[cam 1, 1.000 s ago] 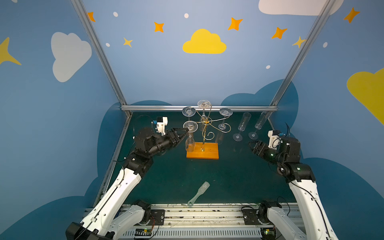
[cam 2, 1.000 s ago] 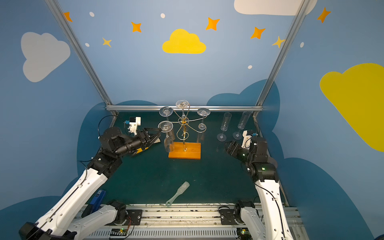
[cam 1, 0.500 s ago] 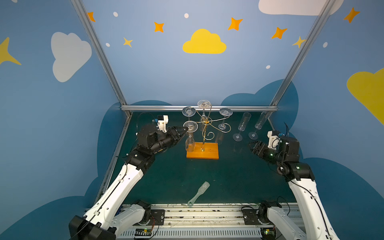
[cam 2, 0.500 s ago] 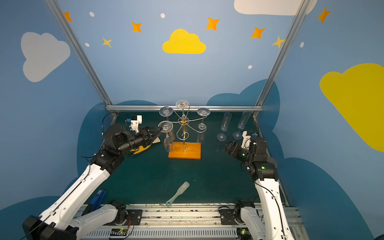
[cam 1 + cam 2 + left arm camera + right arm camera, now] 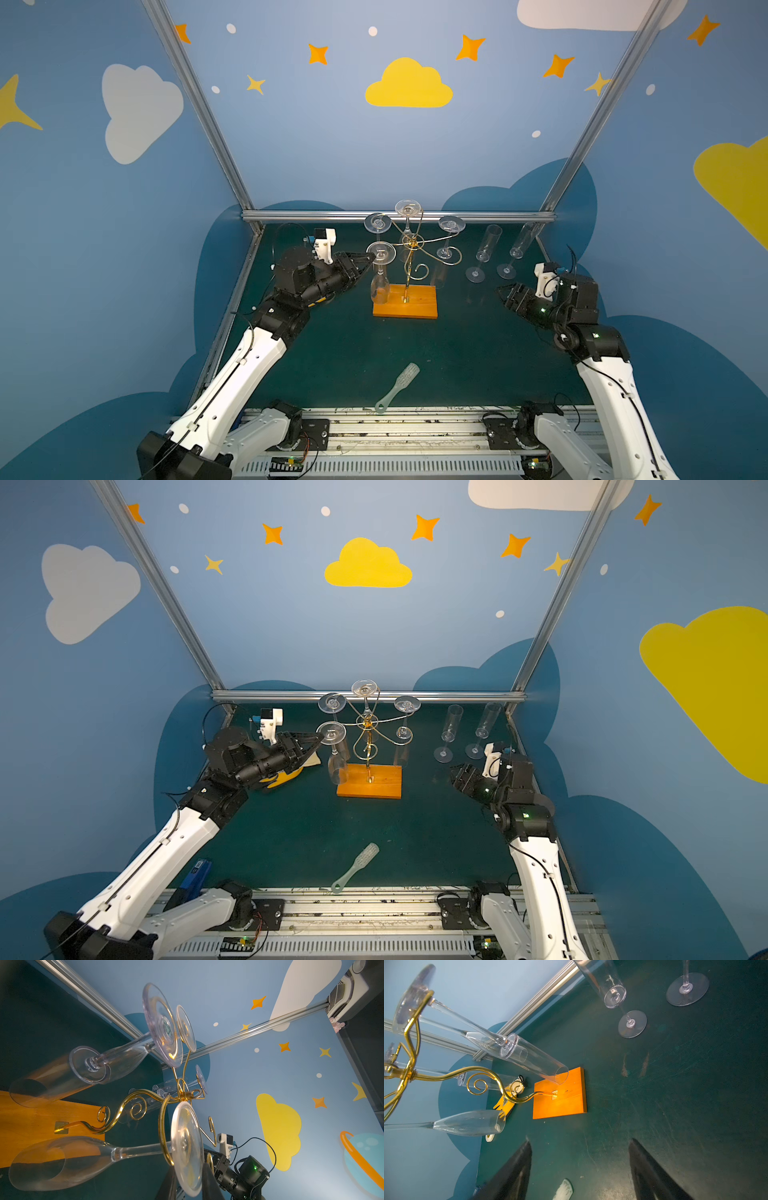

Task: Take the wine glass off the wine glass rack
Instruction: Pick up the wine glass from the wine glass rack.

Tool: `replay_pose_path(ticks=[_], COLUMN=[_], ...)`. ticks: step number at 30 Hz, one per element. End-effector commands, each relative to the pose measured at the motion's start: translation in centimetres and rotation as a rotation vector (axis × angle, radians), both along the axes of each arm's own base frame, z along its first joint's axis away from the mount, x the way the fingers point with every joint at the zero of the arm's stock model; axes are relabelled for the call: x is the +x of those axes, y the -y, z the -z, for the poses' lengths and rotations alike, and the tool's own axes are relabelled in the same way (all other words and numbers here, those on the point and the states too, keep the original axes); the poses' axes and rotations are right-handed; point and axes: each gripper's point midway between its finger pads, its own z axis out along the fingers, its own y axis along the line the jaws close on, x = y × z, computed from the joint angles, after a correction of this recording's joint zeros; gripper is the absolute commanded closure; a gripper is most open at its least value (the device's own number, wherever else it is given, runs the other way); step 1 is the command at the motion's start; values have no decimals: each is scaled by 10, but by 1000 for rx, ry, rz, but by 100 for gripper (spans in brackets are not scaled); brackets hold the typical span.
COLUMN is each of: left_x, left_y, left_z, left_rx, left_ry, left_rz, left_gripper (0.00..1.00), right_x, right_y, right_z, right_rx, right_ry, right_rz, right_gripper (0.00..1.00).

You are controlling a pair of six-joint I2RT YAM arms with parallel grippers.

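The wine glass rack (image 5: 409, 266) is a gold wire stand on an orange wooden base (image 5: 405, 301) (image 5: 370, 781). A clear wine glass (image 5: 381, 252) (image 5: 331, 732) hangs upside down from its front left arm, with its bowl just above the base's left end. My left gripper (image 5: 368, 259) (image 5: 318, 739) reaches in from the left at the height of the glass's foot. In the left wrist view the round foot (image 5: 187, 1140) sits between the two black fingers (image 5: 207, 1176), and the left gripper (image 5: 189, 1167) is shut on it. My right gripper (image 5: 503, 293) (image 5: 579, 1141) hovers open over the mat to the right of the rack, holding nothing.
Three more glasses hang on the rack's rear arms (image 5: 407, 207). Two flutes (image 5: 482, 253) (image 5: 517, 253) stand upright at the back right. A clear brush (image 5: 399, 386) lies near the front edge. A yellow object (image 5: 282, 777) lies under my left arm.
My left gripper has stayed at the hanging glass's foot. The right arm has barely moved.
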Motion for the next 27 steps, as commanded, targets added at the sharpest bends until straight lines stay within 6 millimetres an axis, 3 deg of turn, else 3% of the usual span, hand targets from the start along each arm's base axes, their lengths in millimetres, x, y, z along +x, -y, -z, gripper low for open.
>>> replay_pose_path(ticks=[1, 23, 27], left_x=[-2, -4, -4], left_y=[0, -1, -1], left_z=[-13, -17, -19], left_rx=[5, -5, -12], left_ry=[46, 59, 56], left_rz=[6, 1, -1], left_gripper=[78, 86, 80], right_x=[-4, -9, -11], right_y=[0, 0, -1], right_z=[3, 7, 5], right_rx=[-11, -6, -4], right_ry=[-14, -22, -19], right_rz=[1, 2, -1], right_gripper=[28, 30, 30])
